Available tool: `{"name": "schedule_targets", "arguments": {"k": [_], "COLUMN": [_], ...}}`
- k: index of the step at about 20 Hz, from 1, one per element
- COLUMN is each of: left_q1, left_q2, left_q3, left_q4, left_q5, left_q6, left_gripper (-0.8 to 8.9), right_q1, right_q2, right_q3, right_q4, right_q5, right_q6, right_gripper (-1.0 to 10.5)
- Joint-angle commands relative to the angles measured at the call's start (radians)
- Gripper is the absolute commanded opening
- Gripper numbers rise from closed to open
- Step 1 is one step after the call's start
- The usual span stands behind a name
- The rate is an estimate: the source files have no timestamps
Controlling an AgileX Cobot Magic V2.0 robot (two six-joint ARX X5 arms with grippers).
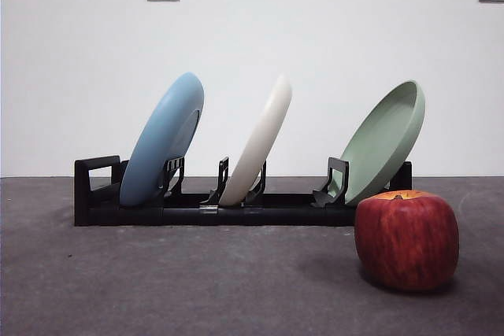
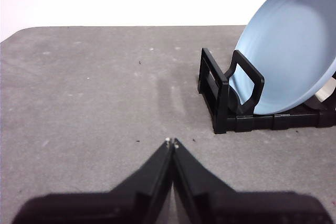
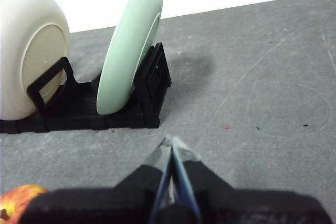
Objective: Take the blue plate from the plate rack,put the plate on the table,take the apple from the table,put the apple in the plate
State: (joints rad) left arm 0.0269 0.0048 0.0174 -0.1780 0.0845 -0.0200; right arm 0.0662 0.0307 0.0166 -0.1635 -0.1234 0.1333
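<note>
Three plates lean in the plate rack (image 1: 236, 214), which runs along the far side of the table (image 1: 157, 289): the blue plate (image 1: 161, 141) at the boxy end, a cream plate (image 1: 257, 141) mid-rack, a green plate (image 1: 383, 141) at the other end. I'd judge the blue one stiff, light and smooth, so best pinched at its free upper rim, clear of the dividers, and lifted straight out. Nearer the front edge, beside the green plate's end, sits the apple (image 1: 406, 239), heavy-looking, firm and rounded, wanting a wide grasp across its middle. Left gripper (image 2: 171, 143) waits off the boxy end, jaws together; right gripper (image 3: 171, 141) likewise pressed closed, holding nothing.
</note>
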Motion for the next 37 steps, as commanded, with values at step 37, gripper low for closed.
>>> {"name": "schedule_targets", "arguments": {"k": [37], "left_q1": [0.001], "left_q2": [0.543], "left_q3": [0.608], "left_q4": [-0.214], "left_q5": [0.262], "left_q6": [-0.173], "left_gripper": [-0.08], "right_q1": [0.002], "right_q2": [0.595], "right_q3": [0.766], "right_q4": [-0.393], "right_q5": [-0.095], "right_q6": [0.052], "right_gripper": [-0.1]}}
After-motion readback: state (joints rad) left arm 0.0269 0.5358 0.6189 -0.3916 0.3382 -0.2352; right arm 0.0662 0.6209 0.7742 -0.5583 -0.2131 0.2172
